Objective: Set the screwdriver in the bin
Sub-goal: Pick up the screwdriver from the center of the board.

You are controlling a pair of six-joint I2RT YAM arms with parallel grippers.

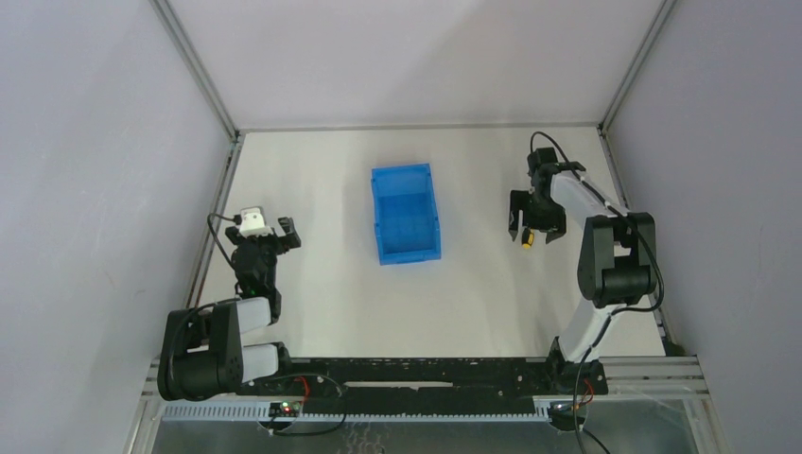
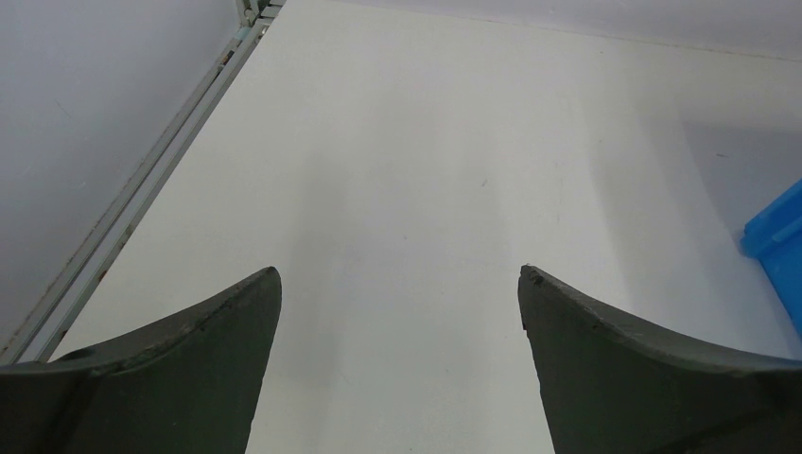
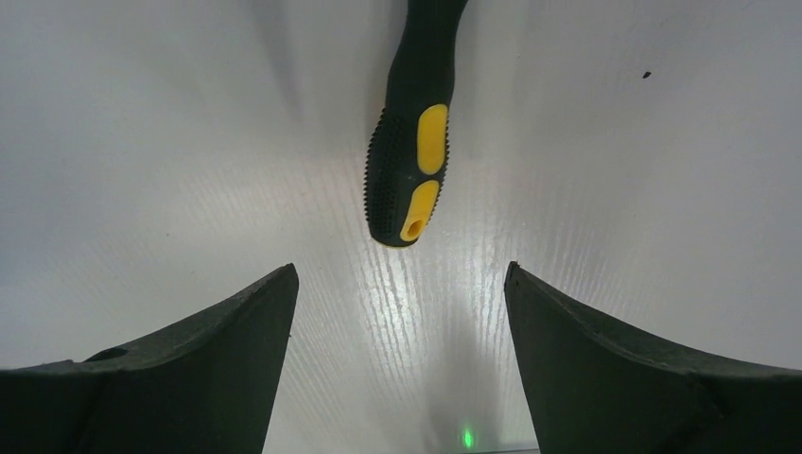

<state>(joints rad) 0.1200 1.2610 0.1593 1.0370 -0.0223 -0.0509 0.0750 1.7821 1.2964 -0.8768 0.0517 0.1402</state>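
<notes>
Overhead view of a white surface (image 1: 322, 303) with a robot arm at each side. At lower left, the left gripper (image 2: 398, 274) hovers over bare surface. Its wrist camera shows its two dark fingers (image 2: 189, 378) spread wide apart with nothing between them, and a corner of the blue bin (image 2: 780, 241) at the right edge of that frame.

At right of centre, the right gripper (image 1: 536, 230) points down at the surface, its fingers (image 3: 189, 378) also wide apart. The screwdriver (image 3: 407, 161) lies flat on the surface. In the right wrist view its black and yellow handle end sits just beyond the fingertips, centred on the gap and touching neither finger. The shaft runs out of the top of that frame, unseen. From above, only a small yellow tip shows just below the gripper.

The bin stands in the middle of the overhead frame, left of the screwdriver and well apart from it, open side up.
</notes>
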